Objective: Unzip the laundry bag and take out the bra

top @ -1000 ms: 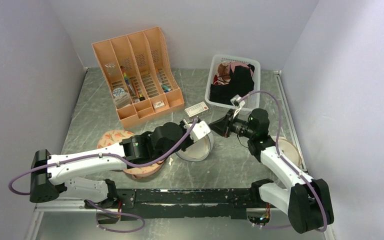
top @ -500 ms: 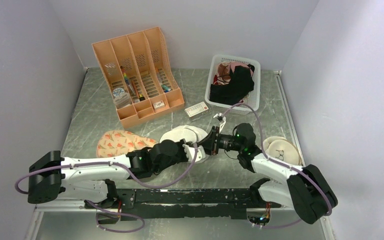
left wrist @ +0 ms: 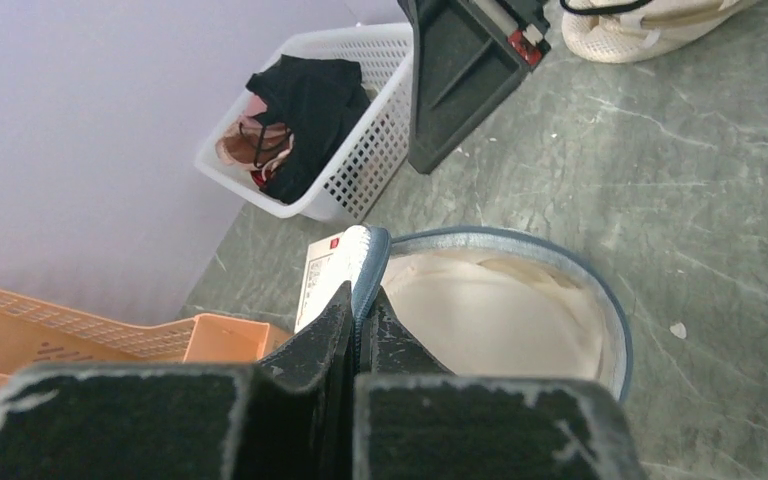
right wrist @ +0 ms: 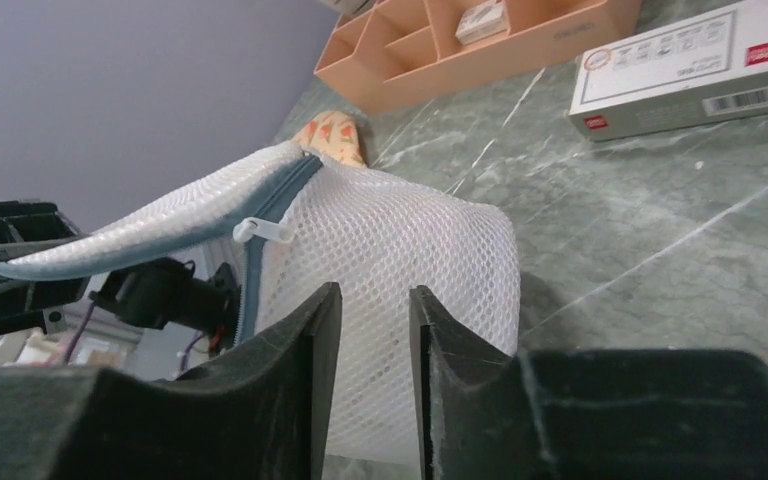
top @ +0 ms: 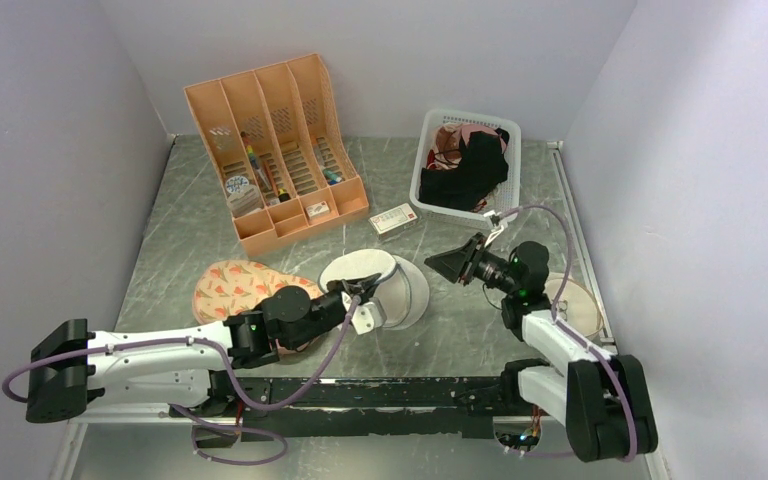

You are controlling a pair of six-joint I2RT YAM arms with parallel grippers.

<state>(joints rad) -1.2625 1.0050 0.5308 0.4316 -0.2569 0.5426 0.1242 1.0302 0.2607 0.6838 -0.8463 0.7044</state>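
The laundry bag (top: 385, 288) lies at mid-table, a white mesh pouch with its grey zipper rim parted and one flap raised. My left gripper (top: 364, 302) is shut on that zipper rim (left wrist: 368, 262). In the left wrist view the pouch (left wrist: 600, 300) is open and pale soft fabric (left wrist: 490, 320) shows inside, likely the bra. My right gripper (top: 434, 259) is open and empty, a short way right of the bag. In the right wrist view the mesh (right wrist: 400, 240) and white zipper pull (right wrist: 258, 230) lie beyond its fingertips (right wrist: 325, 300).
An orange file organizer (top: 280, 140) stands at the back left. A white basket (top: 428, 135) with black and pink garments is at the back right. A small box (top: 393, 218), a pink carrot-patterned pad (top: 235, 285) and a beige case (top: 578, 308) lie around the bag.
My right gripper has drawn back to the right, away from the bag. My left arm has pulled back toward its base, still holding the rim. The bag now lies open.
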